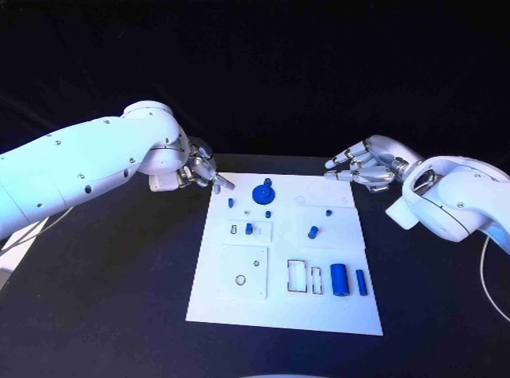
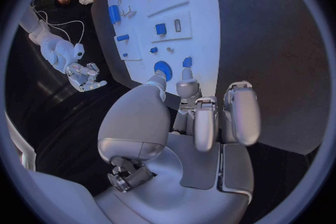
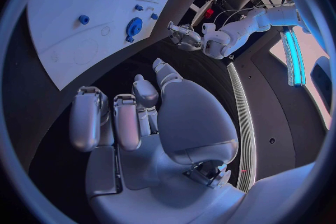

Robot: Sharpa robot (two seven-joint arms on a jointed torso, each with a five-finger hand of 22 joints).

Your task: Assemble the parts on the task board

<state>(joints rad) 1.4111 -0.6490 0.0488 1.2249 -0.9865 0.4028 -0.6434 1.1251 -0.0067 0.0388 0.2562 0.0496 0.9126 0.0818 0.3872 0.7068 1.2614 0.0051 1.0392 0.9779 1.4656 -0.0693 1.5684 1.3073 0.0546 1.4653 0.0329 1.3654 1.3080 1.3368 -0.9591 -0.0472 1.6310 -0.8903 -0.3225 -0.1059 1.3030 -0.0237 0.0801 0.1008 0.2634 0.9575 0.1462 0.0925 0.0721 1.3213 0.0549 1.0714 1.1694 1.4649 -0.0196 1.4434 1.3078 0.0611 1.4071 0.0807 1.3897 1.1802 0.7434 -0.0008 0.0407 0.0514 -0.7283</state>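
White board [image 1: 323, 311] carries blue parts [image 1: 340, 279]; left hand [image 1: 200, 172] at its far corner and right hand [image 1: 362, 168] (fingers curled) both grasp nothing visible.

Bluish light falls on the board [image 1: 287, 260], which glares white against a table [image 1: 107, 299] and backdrop left almost black. The left arm [image 1: 73, 169] glows cyan toward 9 o'clock. Both wrist views bow straight edges and darken at their rims; a bright cyan strip [image 3: 294, 59] burns at 3 o'clock.
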